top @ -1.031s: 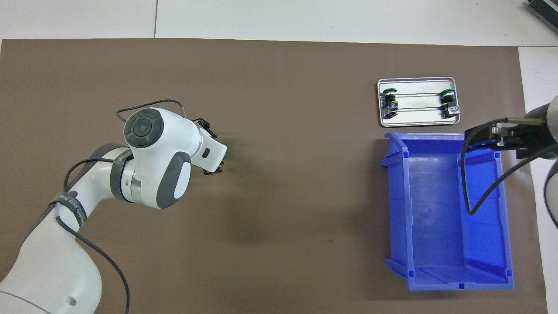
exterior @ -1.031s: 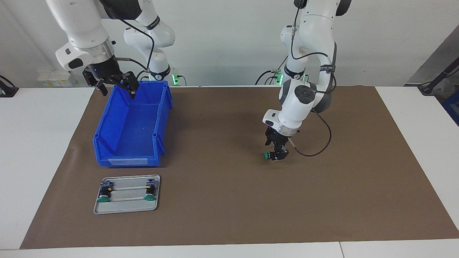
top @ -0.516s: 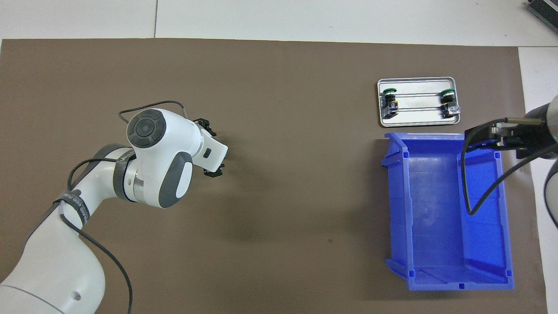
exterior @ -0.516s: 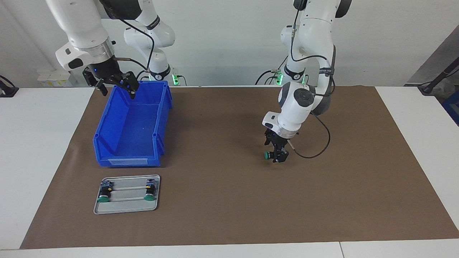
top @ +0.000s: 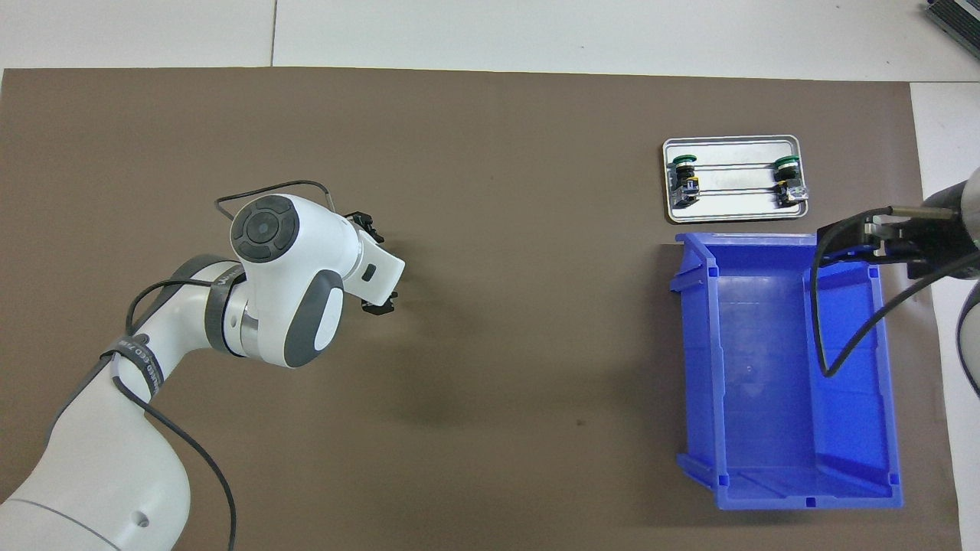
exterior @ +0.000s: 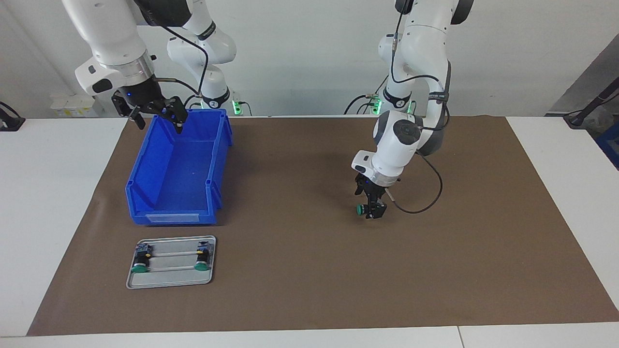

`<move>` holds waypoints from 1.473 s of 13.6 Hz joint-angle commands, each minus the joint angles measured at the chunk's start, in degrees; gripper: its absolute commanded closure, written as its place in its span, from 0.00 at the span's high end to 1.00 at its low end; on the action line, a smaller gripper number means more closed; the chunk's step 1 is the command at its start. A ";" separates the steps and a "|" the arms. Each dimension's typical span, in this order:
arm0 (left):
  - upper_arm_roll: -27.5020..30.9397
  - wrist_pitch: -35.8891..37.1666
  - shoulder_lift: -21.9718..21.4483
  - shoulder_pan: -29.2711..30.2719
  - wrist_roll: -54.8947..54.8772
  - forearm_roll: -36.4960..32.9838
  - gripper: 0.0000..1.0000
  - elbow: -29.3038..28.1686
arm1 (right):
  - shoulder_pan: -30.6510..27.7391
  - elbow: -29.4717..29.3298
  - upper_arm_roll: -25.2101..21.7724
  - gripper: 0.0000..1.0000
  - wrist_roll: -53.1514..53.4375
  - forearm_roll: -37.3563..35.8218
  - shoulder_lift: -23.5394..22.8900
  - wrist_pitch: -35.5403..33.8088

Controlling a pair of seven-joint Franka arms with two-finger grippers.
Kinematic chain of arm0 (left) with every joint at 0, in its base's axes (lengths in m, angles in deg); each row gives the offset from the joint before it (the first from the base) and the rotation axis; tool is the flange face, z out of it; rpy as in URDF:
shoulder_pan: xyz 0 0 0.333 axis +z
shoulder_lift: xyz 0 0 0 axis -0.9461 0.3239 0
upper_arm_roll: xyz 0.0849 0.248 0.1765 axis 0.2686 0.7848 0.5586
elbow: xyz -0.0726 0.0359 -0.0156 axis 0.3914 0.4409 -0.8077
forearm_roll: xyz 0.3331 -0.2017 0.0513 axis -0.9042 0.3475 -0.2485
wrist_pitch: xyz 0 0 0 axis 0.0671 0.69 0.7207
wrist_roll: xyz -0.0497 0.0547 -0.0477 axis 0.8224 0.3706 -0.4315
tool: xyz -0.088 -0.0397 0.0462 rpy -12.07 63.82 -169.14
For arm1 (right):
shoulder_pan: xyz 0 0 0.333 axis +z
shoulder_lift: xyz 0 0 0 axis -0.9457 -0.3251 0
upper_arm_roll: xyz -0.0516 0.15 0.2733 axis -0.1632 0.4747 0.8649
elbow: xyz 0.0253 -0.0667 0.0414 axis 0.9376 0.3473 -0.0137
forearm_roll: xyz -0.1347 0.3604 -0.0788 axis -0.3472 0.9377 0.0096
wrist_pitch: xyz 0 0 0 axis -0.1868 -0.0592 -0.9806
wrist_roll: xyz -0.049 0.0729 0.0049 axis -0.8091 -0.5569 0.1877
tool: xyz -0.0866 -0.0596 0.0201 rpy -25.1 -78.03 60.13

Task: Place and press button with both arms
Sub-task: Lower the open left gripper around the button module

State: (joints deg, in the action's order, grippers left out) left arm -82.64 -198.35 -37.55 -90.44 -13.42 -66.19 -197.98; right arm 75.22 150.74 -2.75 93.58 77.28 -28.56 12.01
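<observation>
The only writing I can spot is a line of lettering on the black strap around the left arm (top: 130, 360), too fine to read, and a pale label strip on the blue bin (exterior: 172, 218) looks blank. The button (exterior: 361, 210) shows a round green cap poking sideways toward the right arm's end of the table; its dark body is tucked in the left gripper (exterior: 373, 211), whose fingers sit around it low on the brown mat (exterior: 300, 270), though I cannot tell whether they pinch it or stand loose. The right gripper (exterior: 155, 113) waits over the bin's end farthest from the robots, fingers spread wide. A metal tray (exterior: 170, 280) with two more green-capped buttons (exterior: 139, 268) lies just beside the bin, farther from the robots. Around the button the mat lies bare, its edges well apart from it.
</observation>
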 commanded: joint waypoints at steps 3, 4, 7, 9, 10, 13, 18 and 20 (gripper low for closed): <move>0.79 -3.26 0.84 -1.41 0.80 0.07 0.99 -2.05 | 0.73 1.84 -2.15 1.00 -1.45 1.42 1.41 1.32; 0.79 -3.26 0.84 -1.50 0.80 0.07 0.99 -2.05 | 0.72 1.75 -2.15 1.00 -1.45 1.42 1.41 1.24; 0.79 -3.88 0.84 -1.59 0.80 0.07 0.97 -2.57 | 0.72 0.88 -2.15 1.00 -1.54 1.51 1.15 0.45; 0.79 -4.14 0.84 -2.02 0.80 0.07 0.94 -2.92 | 0.64 0.79 -2.41 1.00 -1.45 3.95 1.15 -0.78; 0.79 -4.49 0.84 -2.03 0.80 0.07 0.91 -3.01 | 0.46 0.87 -2.76 1.00 -1.37 5.45 1.15 -1.13; 0.79 -5.02 0.84 -2.20 0.80 0.07 0.82 -3.36 | 0.46 0.87 -2.85 1.00 -1.37 4.24 1.15 -0.44; 0.79 -5.99 0.84 -2.47 0.72 0.07 0.58 -4.07 | 1.08 1.31 -2.68 1.00 -1.19 3.36 1.32 -0.08; 0.79 -5.99 0.84 -2.47 0.71 0.07 0.44 -4.07 | 1.08 1.49 -2.68 1.00 -1.19 3.44 1.41 -0.08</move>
State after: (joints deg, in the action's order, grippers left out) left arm -82.65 -202.53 -36.72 -91.78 -13.37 -66.19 -200.39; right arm 76.13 150.74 -5.15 93.54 80.44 -28.47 11.48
